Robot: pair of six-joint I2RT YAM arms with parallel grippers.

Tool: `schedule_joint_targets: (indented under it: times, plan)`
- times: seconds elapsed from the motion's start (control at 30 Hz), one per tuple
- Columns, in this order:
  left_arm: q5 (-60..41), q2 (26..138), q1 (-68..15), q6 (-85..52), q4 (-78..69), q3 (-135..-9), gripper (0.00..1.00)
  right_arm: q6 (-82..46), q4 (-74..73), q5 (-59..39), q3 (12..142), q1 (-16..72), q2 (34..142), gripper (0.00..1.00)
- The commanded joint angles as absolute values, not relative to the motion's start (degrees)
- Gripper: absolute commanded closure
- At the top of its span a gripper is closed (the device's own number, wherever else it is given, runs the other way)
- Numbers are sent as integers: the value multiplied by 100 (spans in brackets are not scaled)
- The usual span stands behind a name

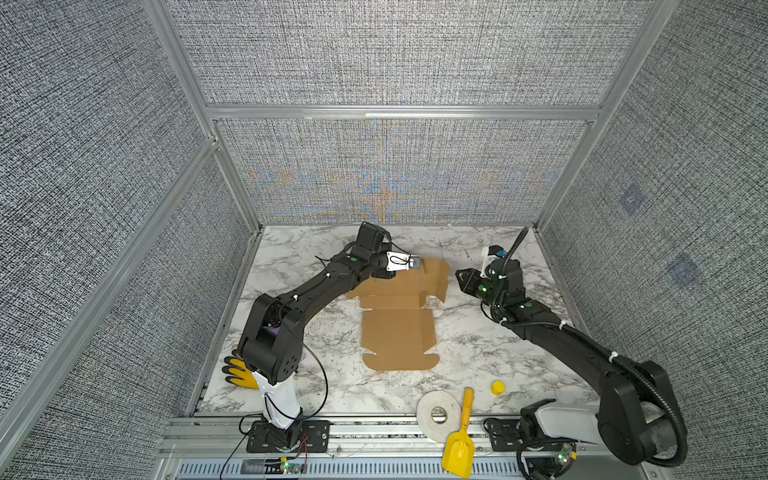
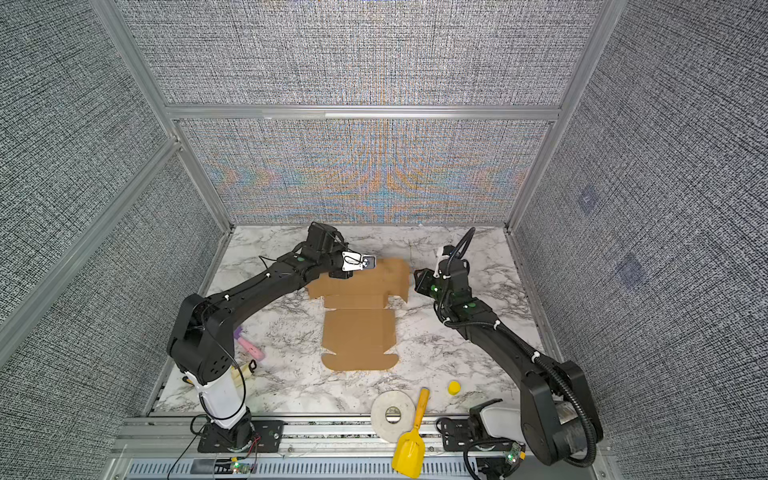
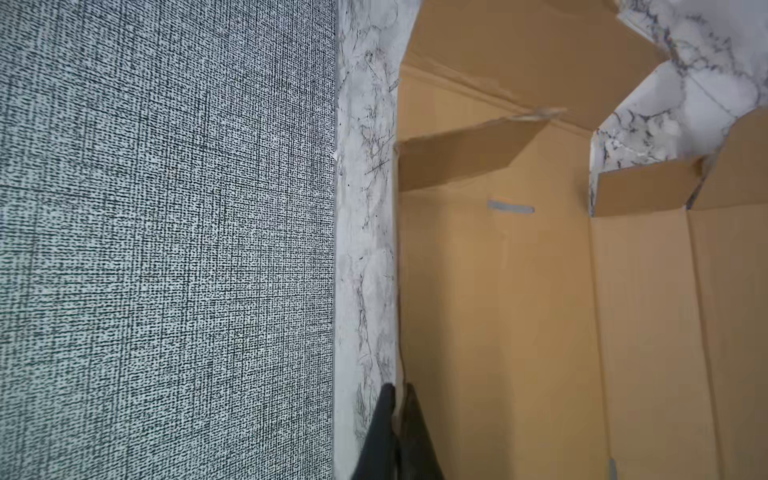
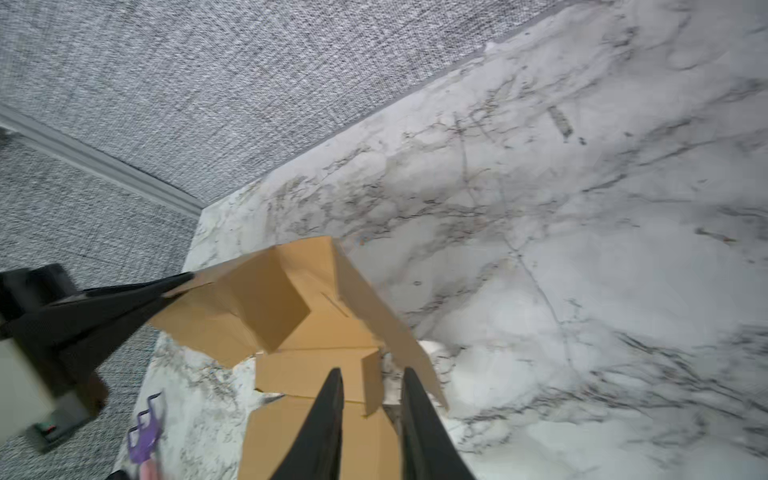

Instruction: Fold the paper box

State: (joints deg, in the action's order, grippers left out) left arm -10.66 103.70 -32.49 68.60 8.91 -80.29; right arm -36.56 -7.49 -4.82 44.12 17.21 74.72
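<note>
Your left gripper (image 3: 397,392) is pressed together on the paper box (image 3: 498,311). Its 2 fingers pinch the cardboard right at the edge, and the sheet spreads out ahead of the fingertips and off to 1 side of them. Near that grip the cardboard is lifted off the marble table (image 1: 299,266) and bent. 1 short flap stands up ahead of the fingers, and a second stands farther out, beside a notch where the marble shows through. The rest of the box runs back from the pinch towards the arm bases. There its long panel lies flat on the table, ending in 2 rounded tabs.

Your right gripper (image 4: 372,399) is spread, with nothing between its fingers. Its tips point at the raised side flap of the box. They sit just beside that flap, and you cannot tell from these views whether either tip touches it.

Well behind the right gripper, near that arm's base, lie a white tape roll (image 1: 438,415), a yellow scoop (image 1: 459,449) and a yellow cap (image 1: 498,387), all apart from the box. A yellow glove (image 1: 239,370) lies by the left arm's base.
</note>
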Motion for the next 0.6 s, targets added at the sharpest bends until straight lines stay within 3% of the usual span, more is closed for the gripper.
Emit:
schedule_joint_targets:
  times: [0.0, 0.57]
  plan:
    - [-1332, 10257, -3252, 7426, 599, -7811, 100, -3303, -746, -862, 4383, 1432, 7660, 70]
    - [-1264, 10096, -3218, 7849, 545, -7405, 100, -2291, -797, -2788, 5542, 1108, 9708, 52]
